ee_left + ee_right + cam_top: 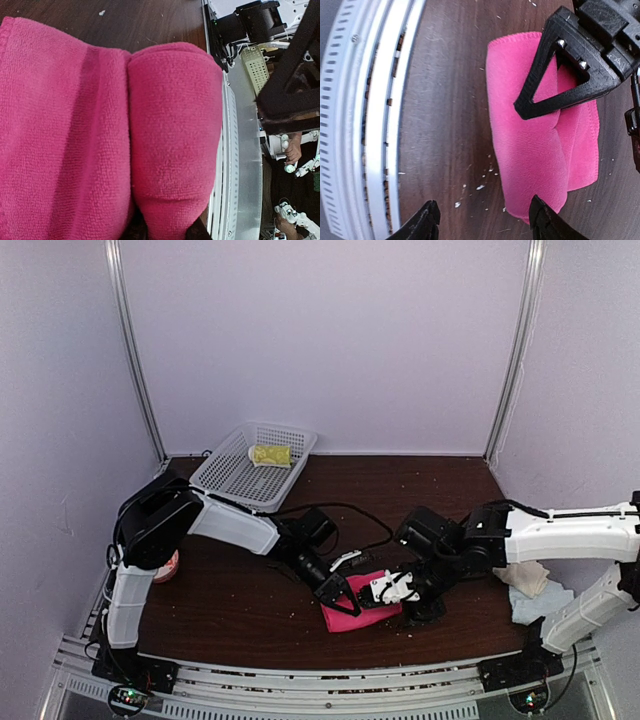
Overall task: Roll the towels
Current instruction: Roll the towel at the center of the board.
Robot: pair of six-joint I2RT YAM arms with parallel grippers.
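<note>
— Where is the hot-pink terry towel point(530, 150)?
— On the dark wooden surface point(440, 500), near its front edge, one end curled into a thick roll and the rest flat.
— The left pincer point(340, 595)?
— Narrow, apparently pinching that roll; its tips barely show.
— The right pincer point(485, 222)?
— Wide, holding nothing: one finger over bare wood, the other at the towel's corner.
— Others?
— A lime-yellow rolled towel point(270, 454) sits in the white plastic mesh basket point(225, 480), back left. A cream cloth point(527, 578) and a pale-blue cloth point(540, 602) lie together, far right.
</note>
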